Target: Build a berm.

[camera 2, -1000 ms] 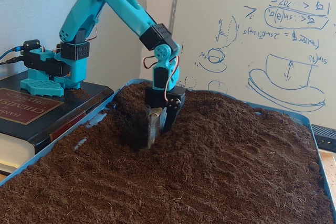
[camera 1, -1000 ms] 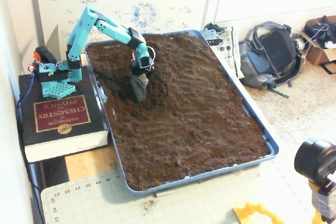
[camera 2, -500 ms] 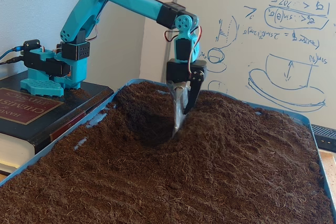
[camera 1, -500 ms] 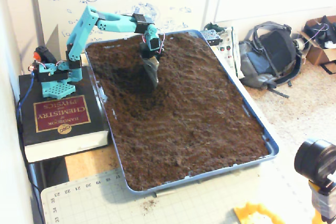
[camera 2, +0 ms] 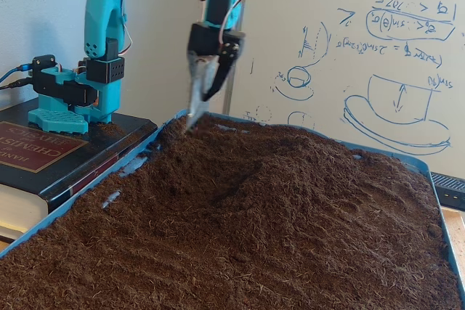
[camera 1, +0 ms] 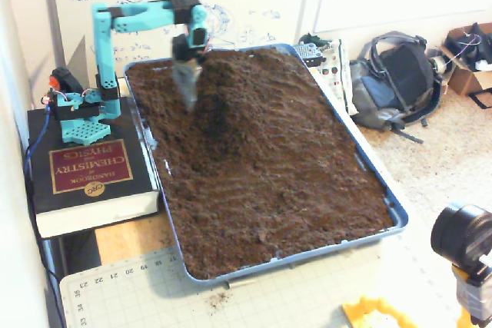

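The berm (camera 1: 244, 76) is a raised mound of dark brown crumbly soil at the far end of the blue tray (camera 1: 372, 170). In the other fixed view this berm (camera 2: 298, 168) runs across the middle, with a shallow furrow on its left slope. My teal arm is lifted, and the gripper (camera 1: 187, 91) hangs point-down above the tray's back-left corner. Seen from the side, the gripper (camera 2: 195, 110) is clear of the soil. Its long metal blade finger and black jaw stand slightly apart, and nothing is held between them.
The arm's base (camera 1: 77, 109) sits on a thick black book (camera 1: 88, 178) left of the tray. A whiteboard (camera 2: 363, 56) stands behind the tray. A backpack (camera 1: 396, 82) lies to the right, a camera (camera 1: 463, 240) at the lower right, and a cutting mat (camera 1: 231, 301) in front.
The gripper has risen out of the soil and swung back toward the tray's back-left corner. The hollow it was in has partly filled, leaving a furrow in the mound's slope.
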Available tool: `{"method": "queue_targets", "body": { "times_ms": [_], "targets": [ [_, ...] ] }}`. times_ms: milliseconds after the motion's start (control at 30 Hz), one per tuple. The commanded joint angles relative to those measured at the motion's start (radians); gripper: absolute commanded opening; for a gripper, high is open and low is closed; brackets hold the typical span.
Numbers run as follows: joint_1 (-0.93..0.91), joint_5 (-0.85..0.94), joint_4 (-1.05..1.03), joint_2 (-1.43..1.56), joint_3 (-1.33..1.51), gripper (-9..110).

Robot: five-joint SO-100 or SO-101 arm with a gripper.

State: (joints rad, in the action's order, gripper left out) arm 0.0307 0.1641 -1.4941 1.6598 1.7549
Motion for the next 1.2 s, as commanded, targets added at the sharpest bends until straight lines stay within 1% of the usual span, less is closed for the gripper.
{"method": "queue_targets", "body": {
  "times_ms": [0,267,367,500,633,833,1000,1167],
  "targets": [
    [0.005,0.008,0.138,0.156,0.167,1],
    [0.006,0.008,0.699,0.155,0.663,1],
    [0.008,0.008,0.844,0.109,0.779,1],
    [0.025,0.008,0.942,0.032,0.792,1],
    [0.029,0.008,0.976,-0.08,0.703,1],
    [0.021,-0.005,0.994,-0.342,0.362,1],
    [0.052,-0.012,0.992,-0.41,0.13,1],
    [0.064,-0.014,0.991,-0.433,-0.005,0]
  ]
}}
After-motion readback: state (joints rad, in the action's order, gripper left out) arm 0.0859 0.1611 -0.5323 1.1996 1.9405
